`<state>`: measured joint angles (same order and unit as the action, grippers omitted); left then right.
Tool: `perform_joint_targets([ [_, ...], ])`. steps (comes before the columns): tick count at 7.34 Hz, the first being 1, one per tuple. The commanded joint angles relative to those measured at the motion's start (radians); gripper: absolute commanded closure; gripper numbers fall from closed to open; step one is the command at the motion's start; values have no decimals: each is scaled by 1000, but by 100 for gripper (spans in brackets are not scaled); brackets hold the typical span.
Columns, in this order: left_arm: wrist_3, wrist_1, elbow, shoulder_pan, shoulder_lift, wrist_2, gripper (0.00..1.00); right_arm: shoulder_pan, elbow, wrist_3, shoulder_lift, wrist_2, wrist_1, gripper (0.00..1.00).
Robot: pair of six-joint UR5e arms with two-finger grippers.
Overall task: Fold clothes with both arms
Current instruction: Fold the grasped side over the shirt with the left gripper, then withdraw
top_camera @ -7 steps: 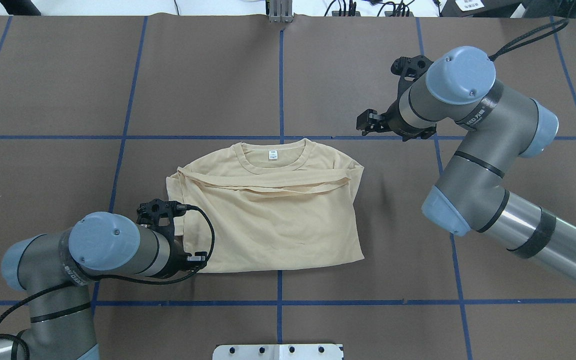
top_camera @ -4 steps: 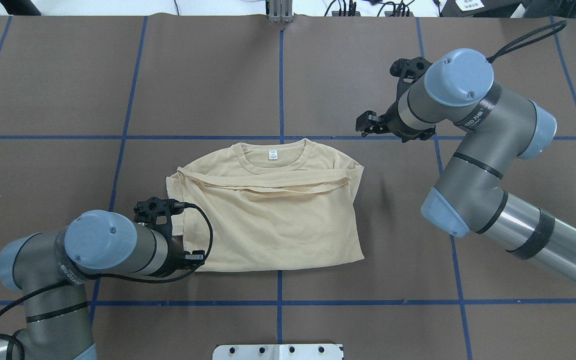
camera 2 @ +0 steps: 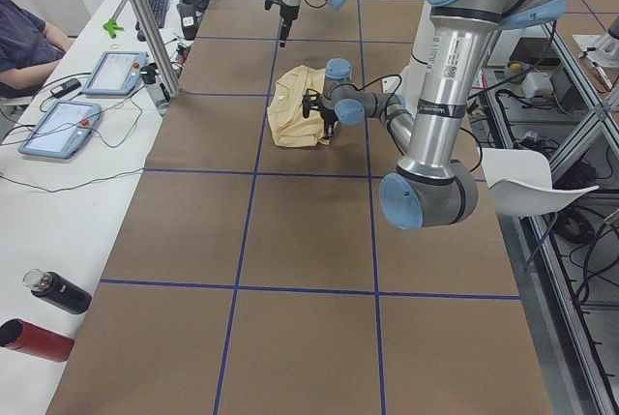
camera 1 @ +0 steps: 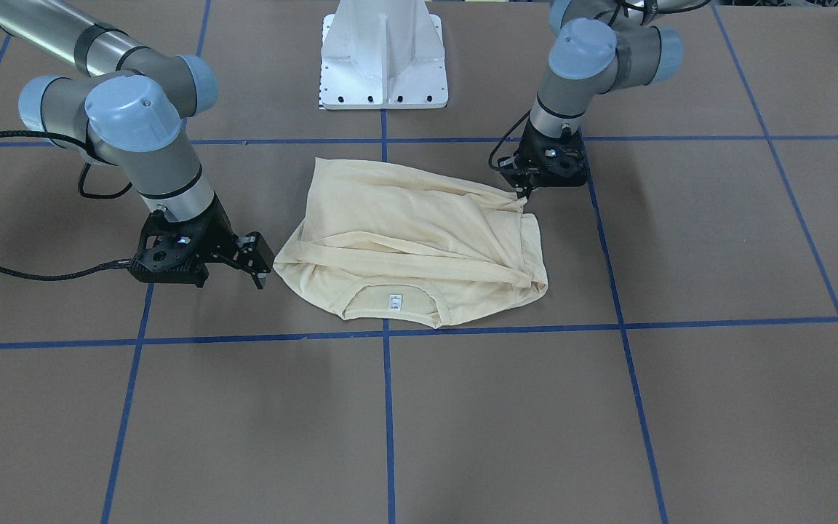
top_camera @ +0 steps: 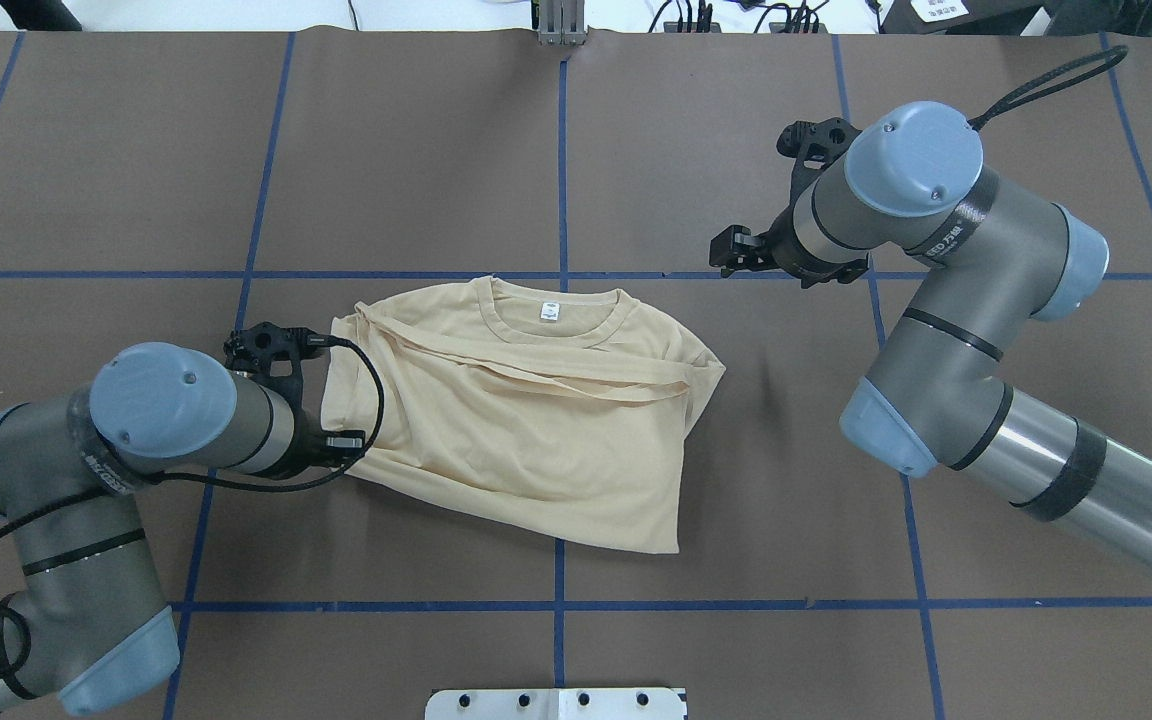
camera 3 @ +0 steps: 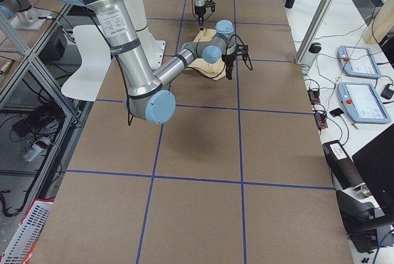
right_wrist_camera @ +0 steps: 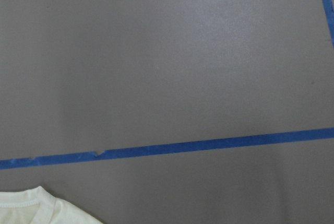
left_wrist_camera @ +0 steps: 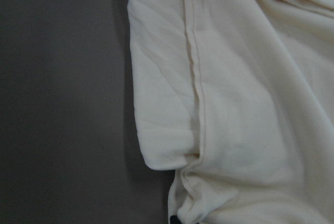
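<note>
Overhead exterior view has the cream T-shirt (top_camera: 536,430) lying folded and skewed near the middle of the brown surface (top_camera: 786,520), with its neckline and white neck label (top_camera: 546,312) on the side far from the robot. The left gripper (camera 1: 524,193) is clenched on the shirt's near left edge, the fabric puckering toward it. The right gripper (top_camera: 728,252) stands released, holding nothing, just off the shirt's far right corner.

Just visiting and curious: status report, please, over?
Left gripper shut on shirt, at its corner. Right gripper open, beside it, not touching. Shirt part-folded, skewed. Nothing in the way.
</note>
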<state>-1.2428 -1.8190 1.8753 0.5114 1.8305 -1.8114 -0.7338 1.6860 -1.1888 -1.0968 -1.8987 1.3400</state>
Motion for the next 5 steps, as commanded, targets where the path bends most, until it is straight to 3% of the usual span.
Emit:
perform_joint_targets([
  [1, 187, 4, -129, 163, 80, 1, 100, 5, 0, -2, 0, 1, -1, 0],
  [2, 236, 0, -262, 209, 177, 10, 100, 7, 0, -2, 0, 3, -1, 0],
  [3, 273, -20, -409, 240, 294, 79, 100, 7, 0, -2, 0, 3, -2, 0],
  [5, 286, -177, -717, 298, 483, 84, 100, 8, 0, -2, 0, 3, -1, 0],
])
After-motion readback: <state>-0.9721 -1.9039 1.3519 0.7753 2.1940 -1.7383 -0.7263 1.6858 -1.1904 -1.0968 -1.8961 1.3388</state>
